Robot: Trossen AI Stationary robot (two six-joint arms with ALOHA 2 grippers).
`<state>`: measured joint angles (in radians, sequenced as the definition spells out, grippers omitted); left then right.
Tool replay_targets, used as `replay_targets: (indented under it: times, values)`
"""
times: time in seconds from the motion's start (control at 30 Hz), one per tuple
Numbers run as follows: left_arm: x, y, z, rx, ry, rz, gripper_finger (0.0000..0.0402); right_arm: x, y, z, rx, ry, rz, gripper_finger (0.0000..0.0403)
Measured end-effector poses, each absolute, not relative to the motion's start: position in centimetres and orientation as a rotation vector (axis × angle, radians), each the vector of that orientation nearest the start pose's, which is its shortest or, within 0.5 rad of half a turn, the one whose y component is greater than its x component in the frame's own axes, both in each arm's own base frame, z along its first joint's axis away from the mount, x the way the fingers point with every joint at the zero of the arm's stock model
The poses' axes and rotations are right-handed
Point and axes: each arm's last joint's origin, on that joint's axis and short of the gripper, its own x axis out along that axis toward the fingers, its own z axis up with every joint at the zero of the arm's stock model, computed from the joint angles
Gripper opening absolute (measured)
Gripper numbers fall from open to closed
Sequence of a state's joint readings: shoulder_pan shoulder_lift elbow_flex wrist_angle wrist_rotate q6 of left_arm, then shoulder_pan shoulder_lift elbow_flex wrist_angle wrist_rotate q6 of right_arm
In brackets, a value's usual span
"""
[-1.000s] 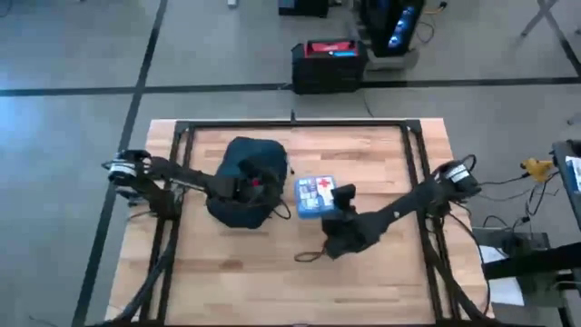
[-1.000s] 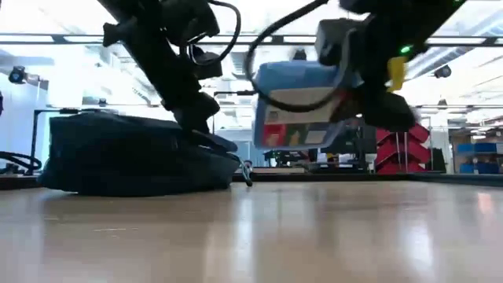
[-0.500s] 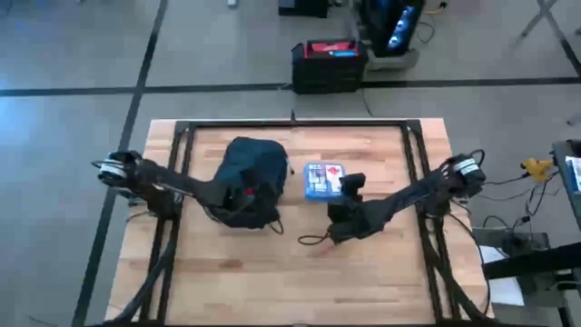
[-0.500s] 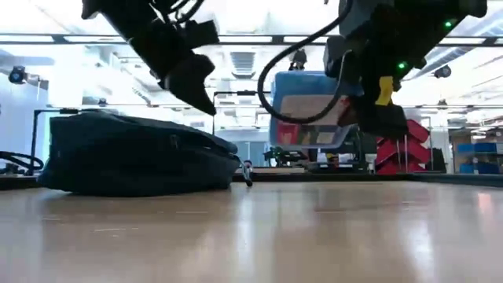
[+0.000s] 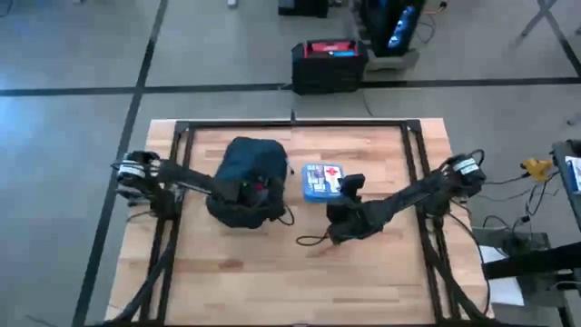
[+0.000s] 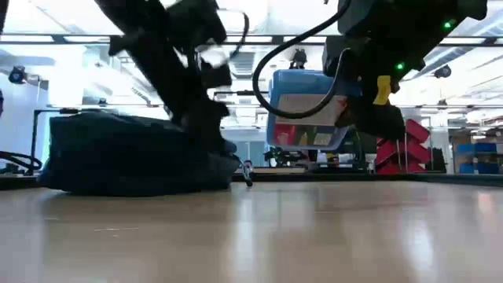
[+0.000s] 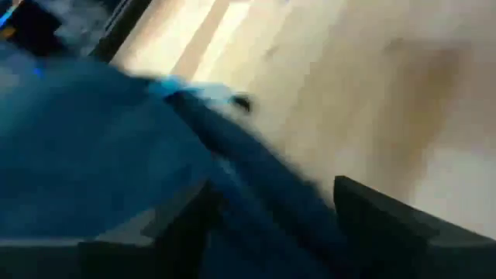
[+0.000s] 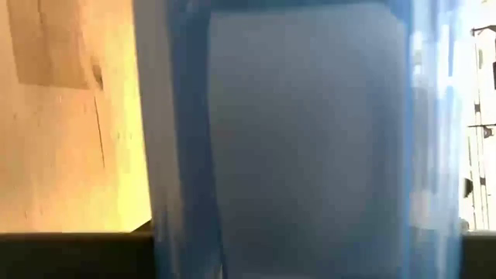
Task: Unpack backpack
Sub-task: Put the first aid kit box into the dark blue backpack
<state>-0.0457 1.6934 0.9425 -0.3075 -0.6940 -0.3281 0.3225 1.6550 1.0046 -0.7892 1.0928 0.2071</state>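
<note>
Left gripper [image 5: 257,193] returned onto backpack [image 5: 243,163] on wooden table [image 5: 272,272].

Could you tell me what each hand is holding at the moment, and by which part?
The right hand holds the blue-white box by its right-hand edge, off the table. The left hand is down on the backpack; any grip cannot be told.

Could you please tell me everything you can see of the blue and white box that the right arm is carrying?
The blue and white box is flat and rectangular, with a blue rim, a white face and a red cross. The right pincer is shut on its edge and holds it clear above the wooden table, as the low view shows. It hangs just beside the backpack, apart from it.
</note>
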Motion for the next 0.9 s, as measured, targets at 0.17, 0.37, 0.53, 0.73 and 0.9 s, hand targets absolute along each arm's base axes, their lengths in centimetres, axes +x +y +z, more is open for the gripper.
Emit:
replay_targets:
  times: [0.17, 0.37, 0.53, 0.73, 0.9]
  values:
    - [31.8, 0.8, 17.8, 0.103, 0.886, 0.832, 0.0271, 27.8, 6.6, 18.5, -0.778, 1.031, -0.725, 0.0132]
    - [31.4, 1.0, 19.8, 0.168, 0.920, 0.928, 0.0246, 27.8, 6.6, 18.5, -0.778, 1.030, -0.725, 0.0132]
    - [30.4, 1.2, 19.5, 0.158, 0.978, 0.983, 0.0222, 27.8, 6.6, 18.4, -0.778, 1.032, -0.725, 0.0132]
    - [30.1, 1.0, 19.0, -0.025, 1.076, 0.885, 0.0186, 28.0, 6.6, 18.4, -0.772, 1.026, -0.710, 0.0132]
    - [31.0, -0.8, 18.5, -0.097, 1.140, 0.580, 0.0104, 28.3, 6.8, 18.3, -0.779, 1.038, -0.655, 0.0132]
